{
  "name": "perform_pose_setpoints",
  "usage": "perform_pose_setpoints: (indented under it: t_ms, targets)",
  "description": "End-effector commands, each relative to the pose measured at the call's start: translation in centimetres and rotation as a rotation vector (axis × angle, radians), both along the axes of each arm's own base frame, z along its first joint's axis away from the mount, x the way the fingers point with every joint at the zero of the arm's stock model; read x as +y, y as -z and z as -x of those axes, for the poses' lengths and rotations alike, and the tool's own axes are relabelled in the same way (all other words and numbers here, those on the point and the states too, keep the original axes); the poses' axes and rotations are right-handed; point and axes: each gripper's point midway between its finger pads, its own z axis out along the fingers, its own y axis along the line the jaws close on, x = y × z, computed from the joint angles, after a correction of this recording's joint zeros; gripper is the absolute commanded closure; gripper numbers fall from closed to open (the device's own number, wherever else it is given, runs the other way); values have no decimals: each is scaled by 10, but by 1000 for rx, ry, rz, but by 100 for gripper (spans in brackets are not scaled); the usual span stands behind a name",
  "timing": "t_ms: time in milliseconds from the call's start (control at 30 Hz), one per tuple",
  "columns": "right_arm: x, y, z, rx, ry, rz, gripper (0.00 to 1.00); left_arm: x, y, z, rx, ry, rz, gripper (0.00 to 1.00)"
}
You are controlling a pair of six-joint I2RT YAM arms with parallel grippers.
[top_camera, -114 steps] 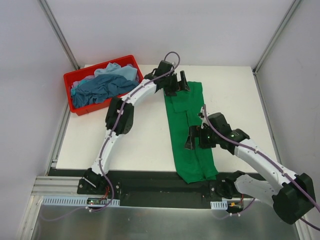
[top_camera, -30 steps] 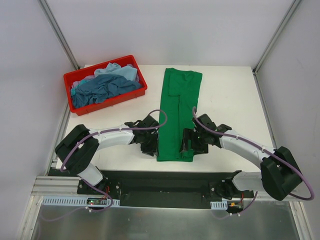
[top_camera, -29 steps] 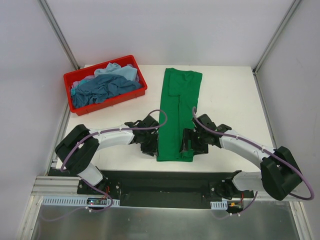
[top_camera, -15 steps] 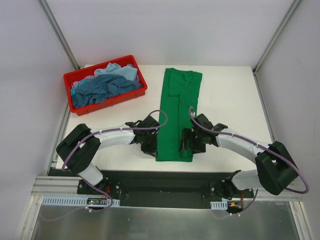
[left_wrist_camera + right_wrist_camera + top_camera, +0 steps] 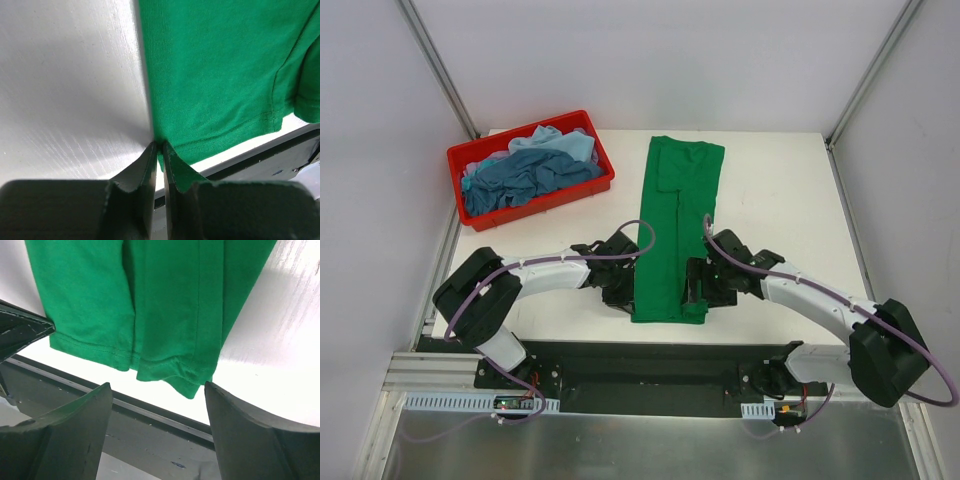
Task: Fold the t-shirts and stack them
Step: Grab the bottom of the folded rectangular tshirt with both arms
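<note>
A bright green t-shirt (image 5: 675, 220), folded into a long narrow strip, lies down the middle of the white table with its hem near the front edge. My left gripper (image 5: 628, 292) sits low at the hem's left corner. In the left wrist view it (image 5: 159, 145) is closing on the edge of the green t-shirt (image 5: 215, 75). My right gripper (image 5: 697, 292) is at the hem's right corner. Its fingers (image 5: 157, 385) stand wide open on either side of the green cloth (image 5: 165, 300). A dark teal t-shirt (image 5: 520, 175) and a pale blue one (image 5: 555, 143) lie crumpled in the bin.
The red bin (image 5: 545, 205) stands at the table's back left. The table's front edge and a black rail (image 5: 150, 425) run just below the shirt's hem. White walls with metal posts close in the sides and back.
Since the oldest frame the shirt has slid back, so its hem no longer hangs over the front edge. Both arms came to the hem. The left jaws are now closing on the corner.
</note>
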Motion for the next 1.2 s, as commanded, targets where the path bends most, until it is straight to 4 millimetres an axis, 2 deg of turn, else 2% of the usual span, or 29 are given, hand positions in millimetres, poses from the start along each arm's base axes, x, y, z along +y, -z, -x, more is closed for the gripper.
perform_pose_setpoints:
  t_ms: [0,133,267,400,533,633,733,800,900,1000,1167]
  targets:
    - [-12,1,6,9,70,25,23,9,11,10,41,5,-44,91]
    - [-21,11,4,18,156,64,25,9,12,10,42,4,-45,93]
    - [-27,23,0,15,252,77,36,9,13,11,44,7,-48,95]
    - [-24,38,6,53,272,51,41,7,13,11,50,14,-42,96]
    - [-15,46,13,97,263,18,61,6,12,11,56,8,-40,98]
    - [-14,47,20,105,252,15,70,7,11,11,48,6,-38,99]
    - [-14,49,22,102,257,2,87,7,8,11,42,2,-32,100]
    - [-9,47,21,93,250,-28,99,7,5,12,40,4,-21,100]
    - [2,35,24,67,212,-102,100,8,1,17,43,9,0,100]
    - [-1,25,39,74,163,-117,100,10,-9,28,46,14,41,100]
    - [-8,4,70,85,123,-166,100,6,-46,50,-1,83,185,100]
